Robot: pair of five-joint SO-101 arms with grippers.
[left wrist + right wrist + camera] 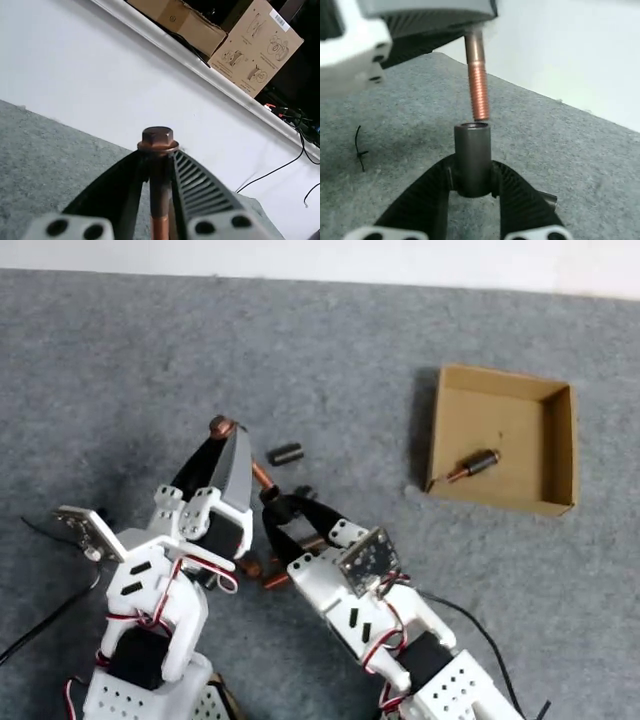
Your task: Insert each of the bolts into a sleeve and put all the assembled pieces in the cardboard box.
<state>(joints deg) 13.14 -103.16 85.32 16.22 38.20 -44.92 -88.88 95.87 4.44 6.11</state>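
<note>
Step in hand: insertion.
- Bolt (pixel 158 139): copper, pinched below its head by the left jaws, thread pointing at the sleeve.
- Sleeve (pixel 472 150): dark, held with its mouth open towards the bolt, pinched by the right jaws. The bolt tip hangs just off the mouth, not yet entered.
- Next move, as judged: push the bolt straight along the sleeve's axis, since a small tilt would likely catch the rim.
- Box (pixel 500 415): holds one assembled piece (pixel 474 464).
- Spare sleeve (pixel 285 453) and loose bolts (pixel 272 578): lying near the arms.
- Surface (pixel 120 370): grey felt.
- Room: white wall (pixel 75 75), cartons (pixel 255 50), cables (pixel 280 165).
</note>
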